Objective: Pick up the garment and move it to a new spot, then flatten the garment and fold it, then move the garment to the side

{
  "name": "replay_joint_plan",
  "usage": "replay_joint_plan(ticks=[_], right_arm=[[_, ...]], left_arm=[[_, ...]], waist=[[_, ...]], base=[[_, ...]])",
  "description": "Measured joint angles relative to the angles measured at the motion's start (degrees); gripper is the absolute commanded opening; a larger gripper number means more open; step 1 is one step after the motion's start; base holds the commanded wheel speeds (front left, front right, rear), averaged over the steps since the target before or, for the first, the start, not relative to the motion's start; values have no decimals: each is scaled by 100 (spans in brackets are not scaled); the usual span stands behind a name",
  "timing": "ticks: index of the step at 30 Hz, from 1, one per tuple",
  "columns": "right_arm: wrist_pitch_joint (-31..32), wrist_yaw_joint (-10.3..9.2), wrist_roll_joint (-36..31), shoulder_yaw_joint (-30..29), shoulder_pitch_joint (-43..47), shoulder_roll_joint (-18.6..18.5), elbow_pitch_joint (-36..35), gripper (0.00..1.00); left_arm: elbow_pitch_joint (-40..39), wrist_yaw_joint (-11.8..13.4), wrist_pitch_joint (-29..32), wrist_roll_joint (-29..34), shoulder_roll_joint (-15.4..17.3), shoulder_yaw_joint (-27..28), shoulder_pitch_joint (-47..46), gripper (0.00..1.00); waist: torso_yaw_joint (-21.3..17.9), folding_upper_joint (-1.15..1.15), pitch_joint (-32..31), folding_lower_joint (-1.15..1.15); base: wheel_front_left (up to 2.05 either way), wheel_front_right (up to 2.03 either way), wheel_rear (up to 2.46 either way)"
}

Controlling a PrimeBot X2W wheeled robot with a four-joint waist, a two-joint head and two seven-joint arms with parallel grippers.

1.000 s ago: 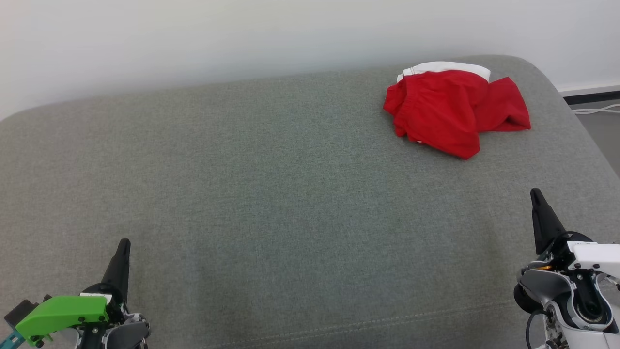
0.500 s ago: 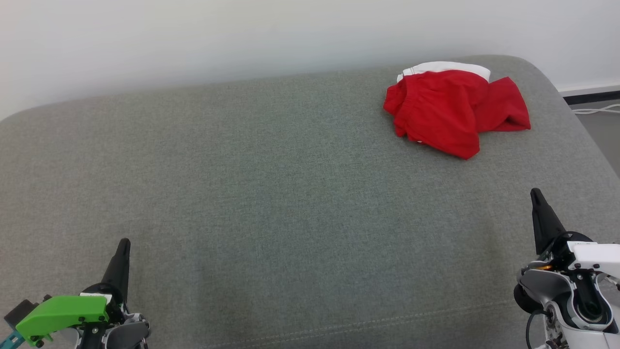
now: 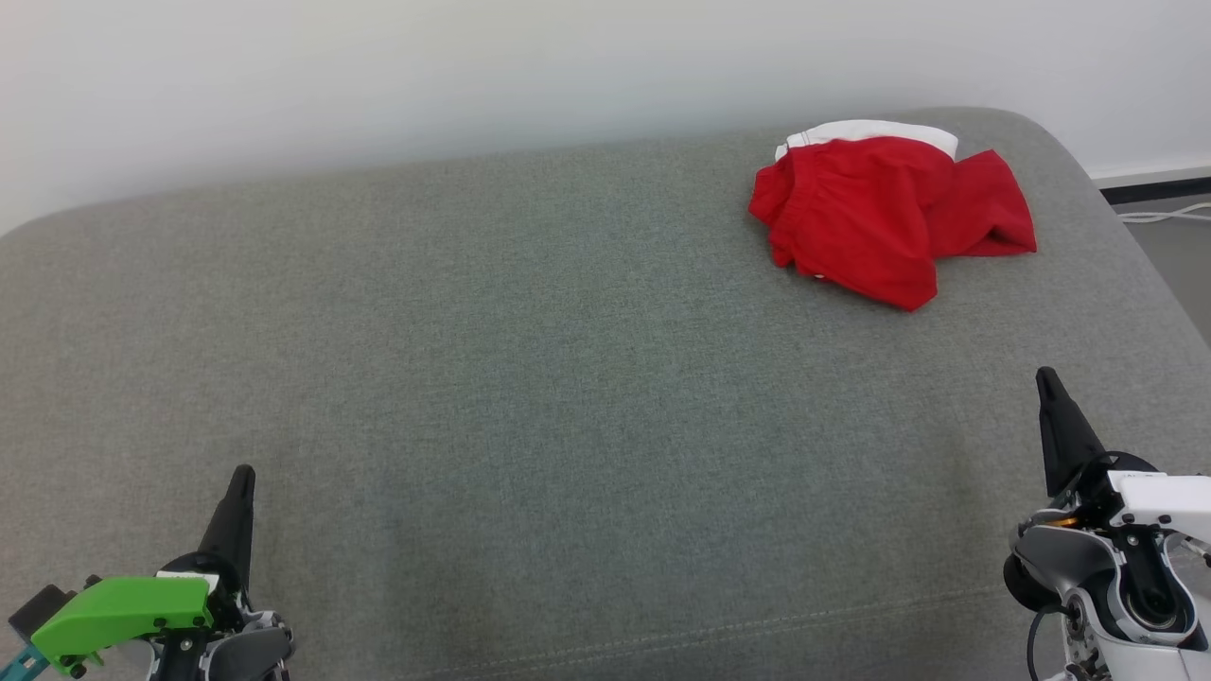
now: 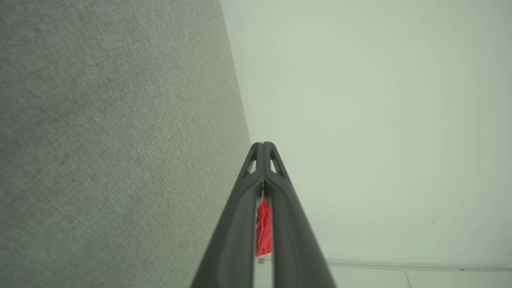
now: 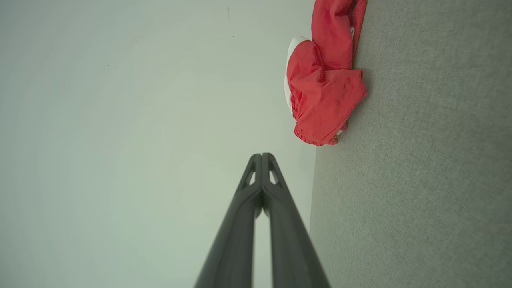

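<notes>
A crumpled red garment (image 3: 885,213) with a white band lies at the far right of the grey cushioned surface (image 3: 530,378). The right wrist view shows the garment (image 5: 324,92) ahead of my fingers; in the left wrist view a sliver of the garment (image 4: 263,232) appears far off between my fingers. My left gripper (image 3: 241,478) rests at the lower left, shut and empty, its tips (image 4: 263,146) pressed together. Well short of the garment, at the lower right, my right gripper (image 3: 1045,378) is shut and empty too, tips (image 5: 262,157) touching.
A pale wall (image 3: 473,76) runs behind the surface. At the far right, past the cushion's rounded corner, lie a strip of floor, a dark baseboard (image 3: 1154,189) and a white cable (image 3: 1168,216).
</notes>
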Motion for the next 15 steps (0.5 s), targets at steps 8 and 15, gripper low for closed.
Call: replay_joint_plan(ticks=[8,15], right_arm=[[0,0,0,0,0,0,-1,0],[0,0,0,1,0,0,-1,0]], left_arm=[[-1,0,4,0,-2,2,0,0],[-2,0,5,0,-3,4,0,0]], waist=[[0,0,0,0],[0,0,0,0]], base=[[0,0,0],[0,0,0]])
